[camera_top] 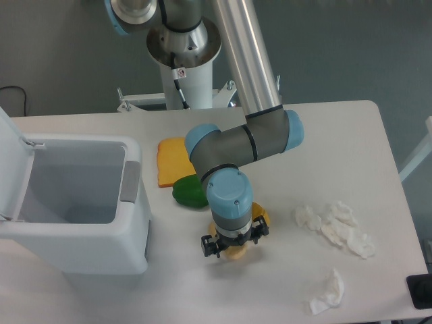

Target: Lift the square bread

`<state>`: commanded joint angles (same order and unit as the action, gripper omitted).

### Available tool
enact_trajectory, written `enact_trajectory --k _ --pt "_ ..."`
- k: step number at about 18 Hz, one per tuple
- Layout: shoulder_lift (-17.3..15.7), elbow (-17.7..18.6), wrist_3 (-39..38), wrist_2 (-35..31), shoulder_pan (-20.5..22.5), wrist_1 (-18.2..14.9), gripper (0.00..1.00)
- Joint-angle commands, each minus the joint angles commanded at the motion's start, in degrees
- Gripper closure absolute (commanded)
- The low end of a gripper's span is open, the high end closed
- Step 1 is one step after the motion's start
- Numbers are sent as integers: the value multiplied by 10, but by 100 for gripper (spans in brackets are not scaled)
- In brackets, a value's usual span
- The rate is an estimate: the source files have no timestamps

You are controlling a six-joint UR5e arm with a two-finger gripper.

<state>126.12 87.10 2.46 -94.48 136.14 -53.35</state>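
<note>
The square bread (235,253) shows only as a pale sliver under the gripper (234,248), whose fingers straddle it; whether they clamp it cannot be told. Behind the gripper, partly hidden: one yellow pepper (261,216), one green pepper (188,192), one orange toast slice (169,162). Two crumpled tissues (335,227) lie right.

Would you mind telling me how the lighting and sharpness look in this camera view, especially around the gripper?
Camera view: soft, even light, sharp throughout, no glare; faint shadow under the gripper; the arm's wrist hides most of the square bread.
</note>
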Motion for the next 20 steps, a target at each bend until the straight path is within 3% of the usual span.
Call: enact_trajectory --k 9,20 --pt "1 2 -1 3 0 0 0" --pt "1 3 0 4 1 0 14"
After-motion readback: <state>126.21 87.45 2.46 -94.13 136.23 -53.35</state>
